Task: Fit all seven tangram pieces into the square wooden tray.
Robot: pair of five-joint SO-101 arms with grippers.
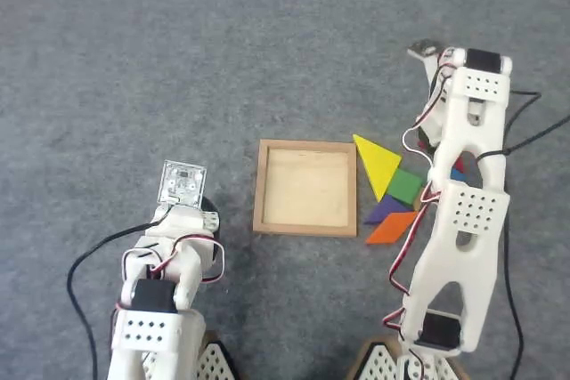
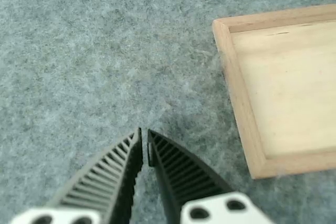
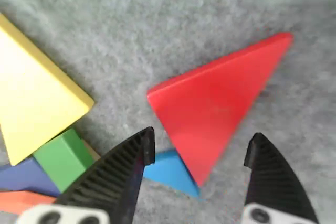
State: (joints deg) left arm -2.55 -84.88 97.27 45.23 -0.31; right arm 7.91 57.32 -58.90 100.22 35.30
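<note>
A grey felt mat [image 1: 134, 68] is spread over the table, with the square wooden tray [image 1: 259, 189] lying bare at its middle and the tangram pieces [image 1: 405, 187] clustered just beside it. The right gripper [image 3: 203, 140] is held wide open over the red triangle [image 3: 215, 106]. The left gripper [image 2: 144, 135] is pressed shut above bare mat near the tray. Since the blue piece [image 3: 170, 170] lies against the red one, it could be dragged along, or the slanted edges squeezed out as the jaws are closed.

A square wooden tray [image 1: 260, 189] is laid on the grey felt table [image 1: 134, 86]; beside it are clustered a yellow triangle [image 1: 378, 165], green square [image 1: 406, 187], purple piece [image 1: 386, 208], orange parallelogram [image 1: 390, 227], red triangle [image 3: 215, 103].
</note>
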